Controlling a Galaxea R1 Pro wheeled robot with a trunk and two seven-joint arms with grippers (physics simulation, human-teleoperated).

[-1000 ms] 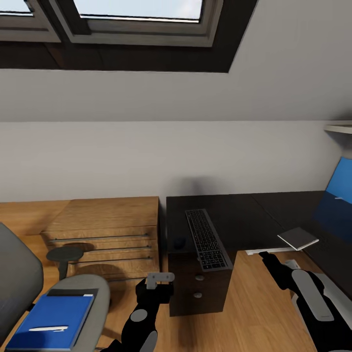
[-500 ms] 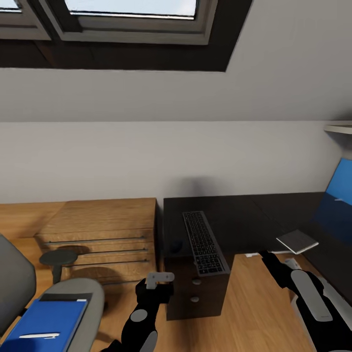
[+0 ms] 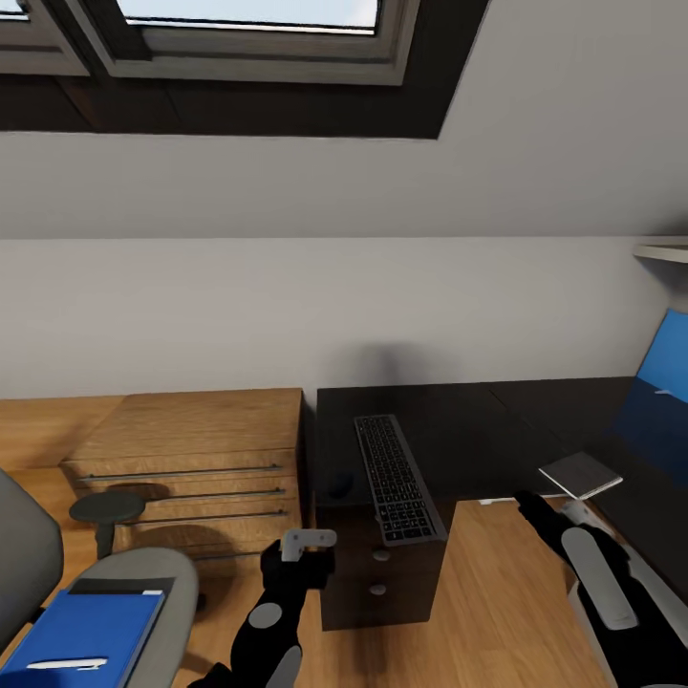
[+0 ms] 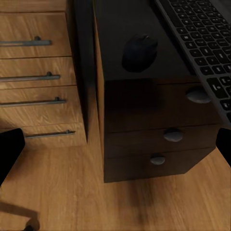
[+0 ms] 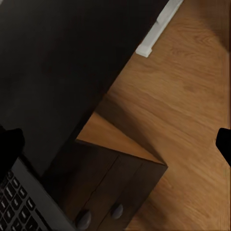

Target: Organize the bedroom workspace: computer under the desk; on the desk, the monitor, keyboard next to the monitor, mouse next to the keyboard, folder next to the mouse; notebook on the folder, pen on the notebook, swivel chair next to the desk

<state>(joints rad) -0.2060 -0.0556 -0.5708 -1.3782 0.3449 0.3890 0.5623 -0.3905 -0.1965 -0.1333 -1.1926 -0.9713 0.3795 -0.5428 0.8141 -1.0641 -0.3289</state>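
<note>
1. My left gripper (image 3: 298, 547) hangs low in front of the desk's drawer pedestal (image 3: 380, 583). In its wrist view the two dark fingertips (image 4: 10, 150) sit at opposite edges with a wide gap between them, so the jaws stand apart and hold nothing.

2. Just beyond that gripper, on the near end of the desk (image 3: 478, 430), lies the mouse (image 3: 339, 483), a small dark lump; the left wrist view has it at (image 4: 139, 52), right above the top drawer.

3. Beside the mouse, on the side toward my right arm, the keyboard (image 3: 393, 476) runs lengthwise away from me, its near end reaching the desk's front edge over the round knobs (image 4: 173, 135).

4. On the other side of the left gripper stands the light wooden dresser (image 3: 186, 459) with bar handles, close against the desk.

5. Behind and outward of the left gripper is the swivel chair (image 3: 115, 592). The folder (image 3: 81, 626) lies flat on its seat, and the pen (image 3: 65, 663) rests on the folder.

6. My right gripper (image 3: 533, 508) points toward the desk's inner corner. Its wrist view shows one fingertip (image 5: 9, 144) at each edge, spread wide, nothing between them.

7. Just past the right gripper, the notebook (image 3: 580, 475) lies on the desk's edge, partly overhanging it.

8. Beyond that, a blue panel (image 3: 664, 368) leans at the far side of the desk.
</note>
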